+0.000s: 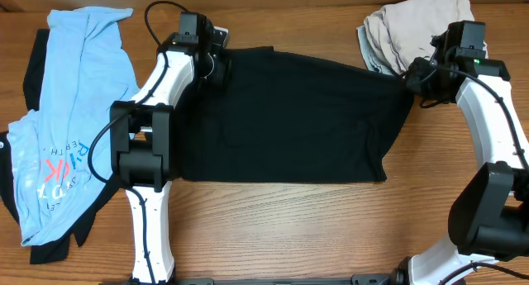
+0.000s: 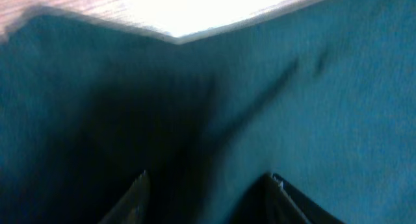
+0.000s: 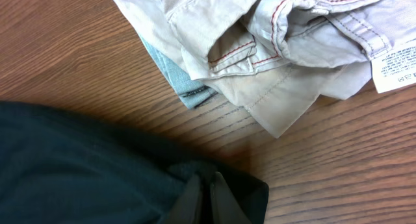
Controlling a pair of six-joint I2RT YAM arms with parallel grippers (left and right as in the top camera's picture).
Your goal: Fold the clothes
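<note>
Now the black shirt lies in the middle, its far right corner held up off the table. My right gripper pinches its far right corner tight, so I can pull it smooth. My left gripper sits half open over the far left corner.

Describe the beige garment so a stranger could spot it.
On the wooden table's far right corner, past the spread black garment, sits a crumpled beige pile. Its pale tan cloth with red stitching sets it apart from the black one and the light-blue tee.
</note>
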